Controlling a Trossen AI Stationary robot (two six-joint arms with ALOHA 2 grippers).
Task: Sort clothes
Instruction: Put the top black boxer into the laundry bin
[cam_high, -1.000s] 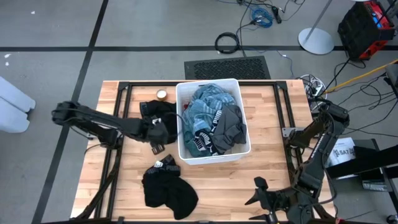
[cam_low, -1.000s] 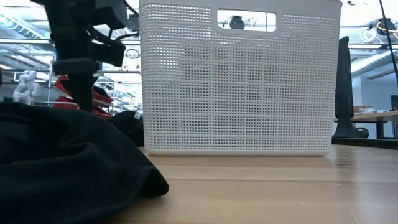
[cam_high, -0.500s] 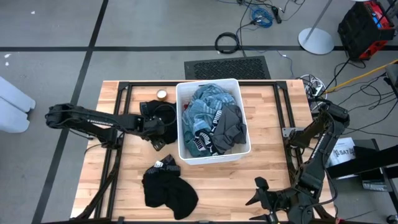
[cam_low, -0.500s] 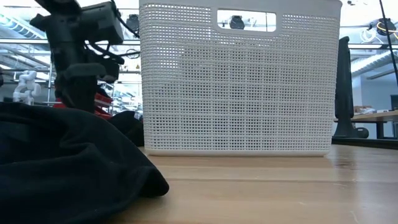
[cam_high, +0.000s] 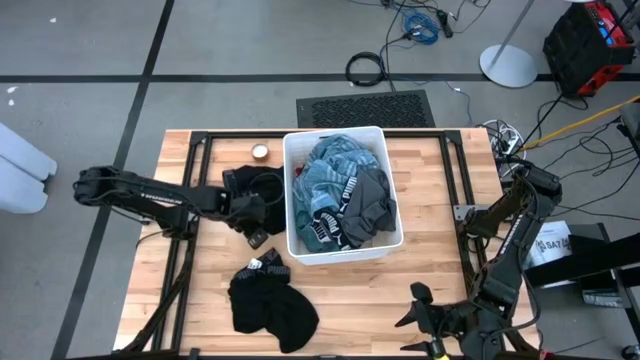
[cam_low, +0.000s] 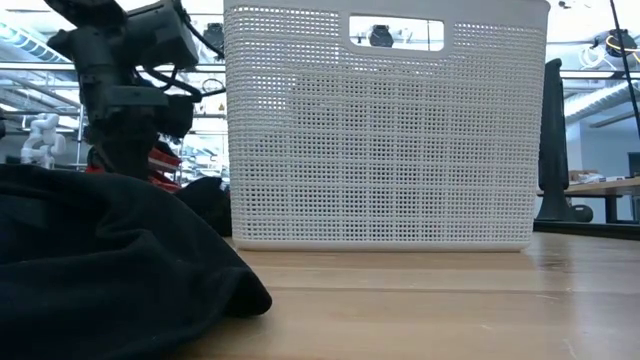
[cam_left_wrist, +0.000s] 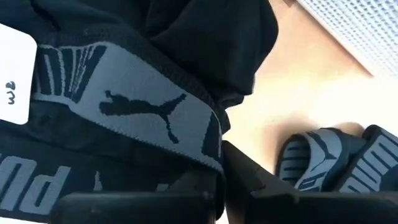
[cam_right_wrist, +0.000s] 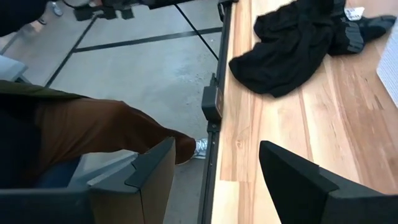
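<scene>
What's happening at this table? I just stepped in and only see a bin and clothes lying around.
The robot is sorting clothes. Its left gripper is down on a black garment lying beside the white bin, fingers closed on its grey logo waistband. The bin holds teal-grey striped, dark grey and black pieces. Another black pile lies at the table's near edge. The right gripper waits open at the near right corner.

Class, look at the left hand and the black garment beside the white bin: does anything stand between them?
Nothing visible does. The left hand is already down on the black garment, beside the white bin, and the wrist view shows its grey waistband right at the fingers.
</scene>
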